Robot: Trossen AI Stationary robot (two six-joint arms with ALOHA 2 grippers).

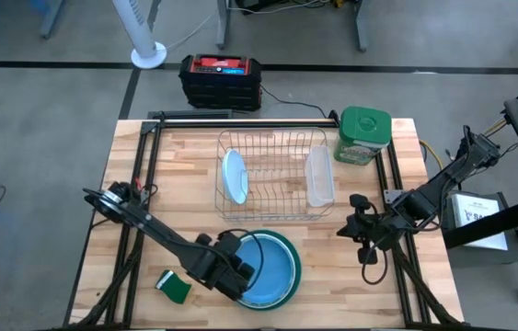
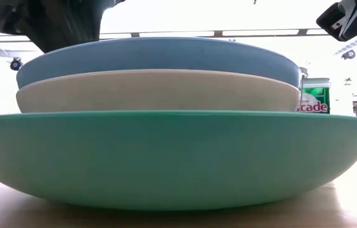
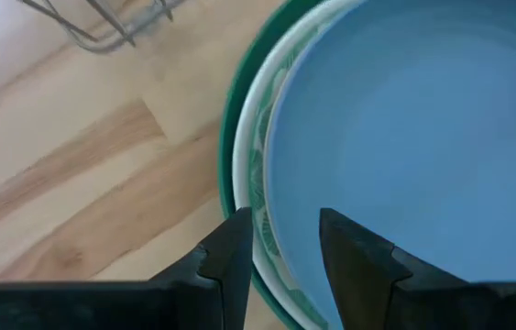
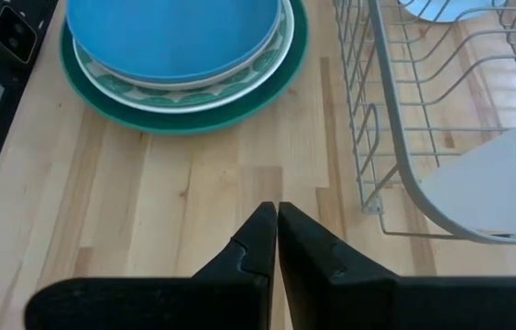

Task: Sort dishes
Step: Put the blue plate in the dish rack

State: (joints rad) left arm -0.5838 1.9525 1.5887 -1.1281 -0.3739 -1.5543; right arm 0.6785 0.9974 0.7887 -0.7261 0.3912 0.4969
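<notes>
The wooden table point(image 1: 148, 184) carries everything, pale butcher-block planks with visible grain. Toward its far side sits the wire dish rack point(image 1: 272, 147), thin metal rods, already holding a light blue plate in the rack point(image 1: 233, 176) standing on edge at one end and a clear plastic container in the rack point(image 1: 319, 176) standing at the other.

Near the front edge lies the stack of plates: the teal-rimmed plate point(image 1: 288, 248) at the bottom, broadest, smooth and shallow-bowled; a cream plate point(image 2: 159, 92) nested on it; and the blue plate point(image 1: 272, 268) on top, matte and round. The stack lies flat, so there is no long axis to speak of, only rims.

The left gripper point(image 3: 283, 247) is by far the nearer one. It sits at the near-left rim of the stack, fingers partly apart with the blue plate's edge running between them; whether they are actually pinching that edge I cannot tell. I judge the coming lift depends on that rim staying between the fingers, with the rack lying beyond the stack.

The right gripper point(image 4: 276, 240) hangs over bare wood between stack and rack corner, fingers pressed together on nothing.

A green sponge point(image 1: 176, 287) lies just left of the stack.
</notes>
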